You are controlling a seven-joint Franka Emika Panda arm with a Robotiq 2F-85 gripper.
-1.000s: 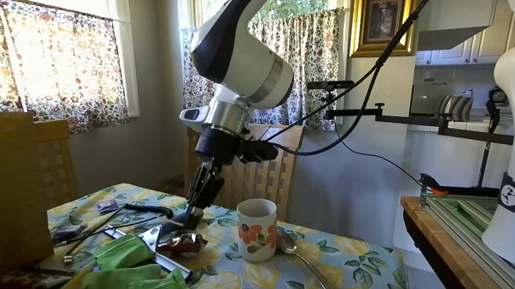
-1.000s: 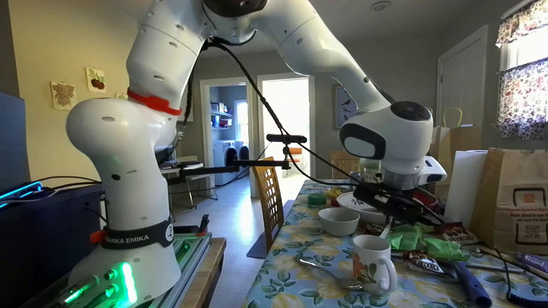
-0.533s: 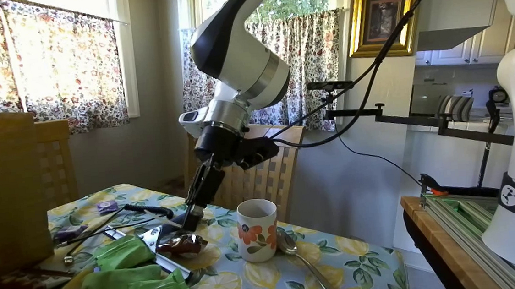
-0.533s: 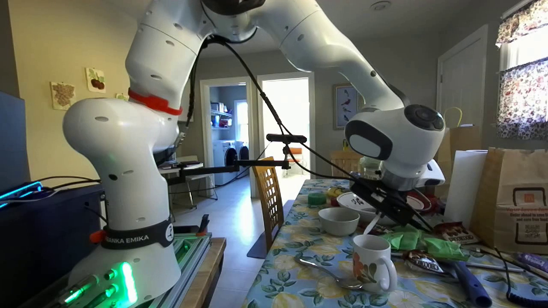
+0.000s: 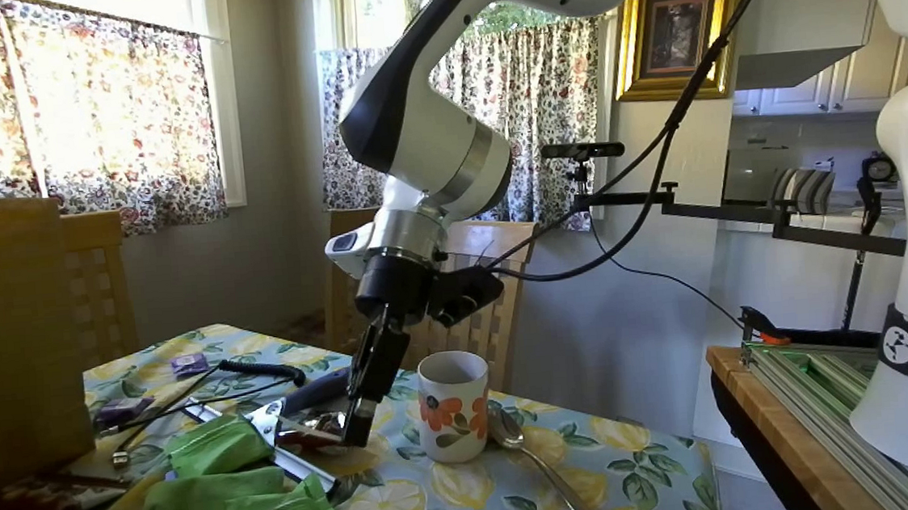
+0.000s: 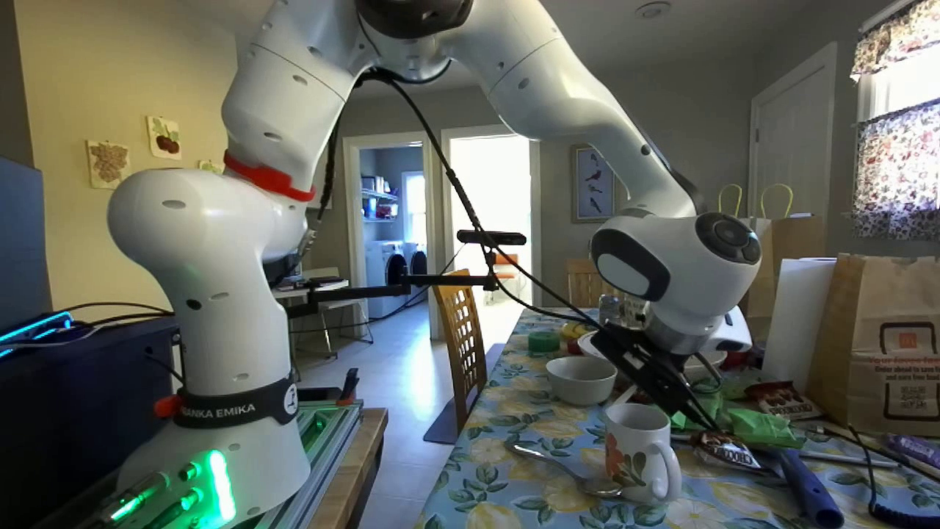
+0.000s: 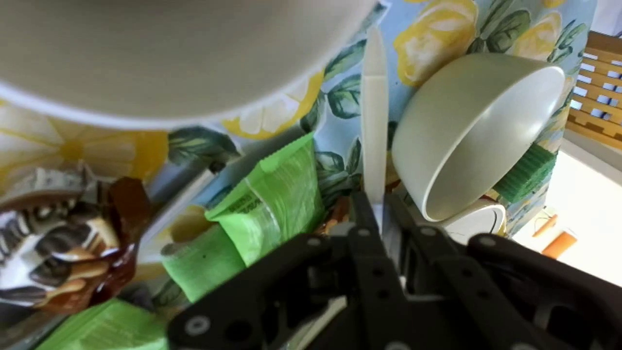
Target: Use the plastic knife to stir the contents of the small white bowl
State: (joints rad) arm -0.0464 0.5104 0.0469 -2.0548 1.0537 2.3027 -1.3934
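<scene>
While the small white bowl (image 6: 581, 386) stands upright where it stood a second ago, the plastic knife (image 7: 374, 124) has moved nearer to it in an exterior view and now shows only as a short piece past the rim of the floral mug (image 6: 634, 452); the pincer (image 5: 357, 433) sits lower than before, and the end of a dark handle (image 5: 316, 391) that it covered is now in sight behind it; the jaws are closed on the knife, the blade jutting ahead of the fingertips; in the wrist view the bowl is ahead and to the right of the pincer, with the blade running just beside it, outside the rim; the mug stands near the pincer, the spoon (image 5: 550, 473) farther from it, past the mug; a shiny brown wrapper (image 6: 727, 449) is close by the fingertips, contact unclear; green packets (image 7: 274, 197) lie to the pincer's left in the wrist view.
</scene>
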